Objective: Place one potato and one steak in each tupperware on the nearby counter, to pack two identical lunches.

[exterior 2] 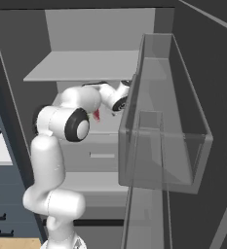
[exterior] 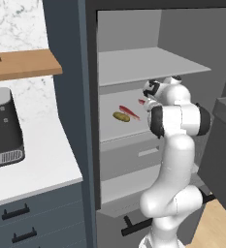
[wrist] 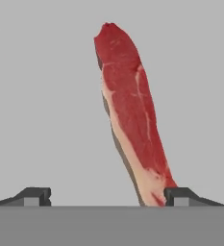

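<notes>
Gripper (wrist: pixel 106 196) hovering over steak (wrist: pixel 132 120)
Jaws spreading wide, gripping nothing; steak lying on bare grey shelf (wrist: pixel 41 96), right fingertip (wrist: pixel 180 194) nearly touching its end.

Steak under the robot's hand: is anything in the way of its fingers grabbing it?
No, nothing visible is in the way. In the hand view the steak lies on a bare grey shelf, mostly ahead of the open gripper tips, its near end beside one finger.

Potato (exterior: pixel 121 116) & steak (exterior: pixel 129 112) on fridge shelf (exterior: pixel 115 130), potato left of steak
</notes>
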